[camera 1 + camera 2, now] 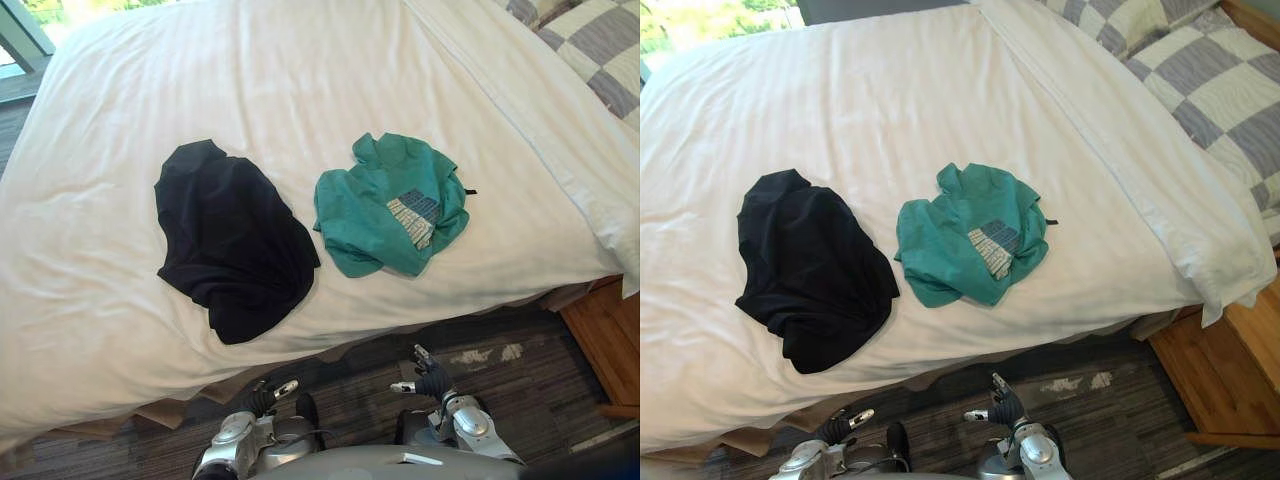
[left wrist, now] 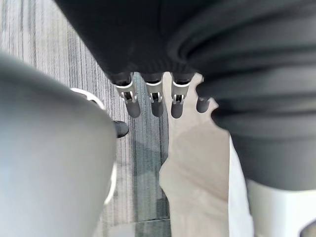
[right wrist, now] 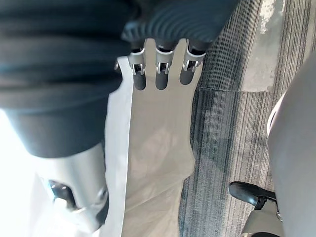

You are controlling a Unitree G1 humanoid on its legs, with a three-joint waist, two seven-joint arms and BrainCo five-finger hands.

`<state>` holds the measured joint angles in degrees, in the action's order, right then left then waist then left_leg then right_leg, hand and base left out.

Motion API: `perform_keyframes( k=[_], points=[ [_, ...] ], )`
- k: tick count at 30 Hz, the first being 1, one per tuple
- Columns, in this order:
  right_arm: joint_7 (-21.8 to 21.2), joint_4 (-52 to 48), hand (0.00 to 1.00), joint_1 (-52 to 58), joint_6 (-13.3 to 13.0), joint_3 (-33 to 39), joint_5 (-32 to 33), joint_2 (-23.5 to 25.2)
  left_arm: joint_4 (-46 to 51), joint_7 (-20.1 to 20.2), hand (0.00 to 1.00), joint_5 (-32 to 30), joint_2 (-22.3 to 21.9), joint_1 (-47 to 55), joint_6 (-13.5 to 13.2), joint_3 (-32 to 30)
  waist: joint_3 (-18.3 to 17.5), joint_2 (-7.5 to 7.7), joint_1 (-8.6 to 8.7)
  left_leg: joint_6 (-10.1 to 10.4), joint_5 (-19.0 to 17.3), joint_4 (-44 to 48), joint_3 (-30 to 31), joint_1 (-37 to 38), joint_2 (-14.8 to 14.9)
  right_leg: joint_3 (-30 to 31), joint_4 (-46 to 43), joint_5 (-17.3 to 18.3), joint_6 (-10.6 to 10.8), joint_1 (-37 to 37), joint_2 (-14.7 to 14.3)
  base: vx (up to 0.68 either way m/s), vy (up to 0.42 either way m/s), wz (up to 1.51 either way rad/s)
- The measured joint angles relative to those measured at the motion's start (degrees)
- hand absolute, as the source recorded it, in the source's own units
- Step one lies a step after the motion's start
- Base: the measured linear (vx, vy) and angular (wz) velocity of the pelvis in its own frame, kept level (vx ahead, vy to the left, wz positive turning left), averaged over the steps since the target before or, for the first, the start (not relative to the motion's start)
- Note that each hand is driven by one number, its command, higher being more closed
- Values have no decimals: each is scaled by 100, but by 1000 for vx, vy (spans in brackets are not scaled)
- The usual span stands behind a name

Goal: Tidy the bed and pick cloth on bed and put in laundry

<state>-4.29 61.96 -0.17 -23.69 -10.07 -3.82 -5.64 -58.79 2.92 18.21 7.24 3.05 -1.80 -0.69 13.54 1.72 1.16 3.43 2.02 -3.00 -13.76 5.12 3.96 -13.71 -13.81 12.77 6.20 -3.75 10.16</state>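
The left hand (image 1: pixel 268 394) and right hand (image 1: pixel 428 378) hang below the bed (image 1: pixel 300 60) edge, fingers (image 2: pixel 155 101) straight and empty. The black garment (image 1: pixel 230 240) lies ahead of the left, the teal T-shirt (image 1: pixel 385 205) ahead of the right.

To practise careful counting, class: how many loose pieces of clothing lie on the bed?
2. A black cloth lies on the robot's left and a teal cloth lies beside it on the right. Both are near the bed's front edge. Their folds could hide another.

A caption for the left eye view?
Black garment and teal T-shirt on white bed; left hand and right hand open beside its edge.
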Motion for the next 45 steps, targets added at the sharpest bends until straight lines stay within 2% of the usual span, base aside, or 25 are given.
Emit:
perform_keyframes(
  k=[2, 6, 9, 11, 14, 17, 19, 23, 26, 28, 31, 34, 38, 40, 42, 44, 45],
  points=[
    [0, 73, 0, -1, 84, -59, 185, 2, 0, -135, 0, 91, -5, 38, -12, -30, -39, 30, -56, -11, 136, -219, 37, 119, -27, -139, 107, -38, 23, -108, -6, -30, 20, 21],
    [-2, 96, 0, -3, 160, -80, 240, 26, 2, -404, 0, 270, -43, 103, 64, -235, -68, 60, -70, -19, 158, -261, 197, 190, -115, -282, 233, -72, 83, -301, 36, -20, 30, 19],
    [19, 97, 0, 2, 272, 94, 305, 48, 3, -653, 0, 517, -129, 151, 189, -462, -61, 40, -67, -38, 169, -289, 347, 171, -181, -423, 347, -101, 136, -406, 83, -16, 37, 23],
    [136, 112, 0, 43, 449, 321, 547, 59, 2, -869, 0, 793, -147, 176, 284, -576, -83, 7, -79, -42, 170, -293, 497, 130, -227, -591, 444, -110, 154, -508, 107, 12, 24, 38],
    [348, 152, 0, 78, 614, 656, 967, 93, 3, -1153, 0, 1188, -230, 233, 276, -803, -102, -30, -80, -49, 176, -292, 549, 44, -240, -706, 535, -127, 179, -531, 104, 33, 1, 26],
    [686, 166, 0, 240, 616, 1631, 1730, 120, -121, -1498, 0, 1543, -258, 286, 258, -1139, -121, -66, -76, -46, 173, -293, 625, 35, -263, -798, 629, -135, 183, -648, 94, 68, -24, 18],
    [929, 101, 0, 304, 460, 2687, 2305, 39, -98, -1717, 0, 1915, -254, 368, 231, -1606, -123, -67, -70, -42, 172, -293, 543, 49, -263, -823, 708, -144, 185, -708, 81, 57, -31, 2],
    [1135, -653, 0, 612, 241, 3803, 2800, -206, 391, -1955, 0, 2121, -177, 386, 119, -2373, -123, -67, -76, -35, 169, -294, 277, 155, -265, -803, 786, -154, 170, -862, 79, 39, -19, -7],
    [1172, -1391, 0, 776, 150, 4560, 3029, -465, 1096, -1954, 0, 2205, 108, 321, 88, -3003, -142, -94, -88, -9, 141, -297, 51, 191, -217, -769, 788, -151, 156, -877, 62, -24, -1, -9],
    [1165, -1843, 0, 868, 43, 5125, 3050, -637, 1508, -1945, 0, 2309, 528, 220, 46, -3457, -167, -116, -94, -34, 83, -298, -38, 198, -189, -767, 787, -145, 137, -876, 26, -25, 4, -5],
    [1112, -2193, 0, 984, -146, 5589, 3048, -791, 1816, -1892, 0, 2295, 802, 250, -29, -3894, -257, -108, -93, -41, 30, -299, -109, 189, -187, -737, 781, -141, 129, -862, 23, -13, -3, -9],
    [937, -2512, 0, 1117, -396, 6103, 3042, -1157, 1942, -1531, 0, 2310, 1210, 318, -188, -4268, -468, -55, -106, -53, -7, -297, -111, 191, -209, -736, 773, -121, 93, -863, 33, 49, -4, 1],
    [765, -2516, 0, 1053, -535, 6144, 2978, -1606, 1942, -1142, 0, 2325, 1634, 340, -318, -4281, -615, 7, -156, -52, -7, -292, -84, 190, -203, -728, 765, -106, 67, -864, 20, 28, -13, 3],
    [654, -2539, 0, 866, -553, 6076, 2762, -1857, 1952, -894, 0, 2293, 1942, 320, -492, -4278, -749, 19, -163, -54, -6, -274, -71, 200, -202, -660, 765, -104, 63, -844, 9, 40, -13, 2],
    [603, -2744, 0, 810, -553, 5870, 2602, -1914, 2084, -775, 0, 2257, 2050, 327, -621, -4267, -814, 4, -179, -55, -5, -264, -83, 201, -202, -570, 750, -104, 63, -820, 6, 23, -2, -5],
    [540, -2976, 0, 754, -554, 5608, 2434, -1915, 2262, -795, 0, 1921, 2105, 330, -805, -4219, -822, -22, -184, -61, -1, -266, -99, 210, -196, -505, 726, -100, 57, -798, 7, -30, 5, -10],
    [469, -3102, 0, 641, -550, 5334, 2331, -1929, 2322, -840, 0, 1387, 2129, 303, -1003, -4158, -803, -52, -185, -67, 4, -274, -126, 227, -196, -429, 725, -89, 36, -758, 6, -78, 16, -12]
  ],
)
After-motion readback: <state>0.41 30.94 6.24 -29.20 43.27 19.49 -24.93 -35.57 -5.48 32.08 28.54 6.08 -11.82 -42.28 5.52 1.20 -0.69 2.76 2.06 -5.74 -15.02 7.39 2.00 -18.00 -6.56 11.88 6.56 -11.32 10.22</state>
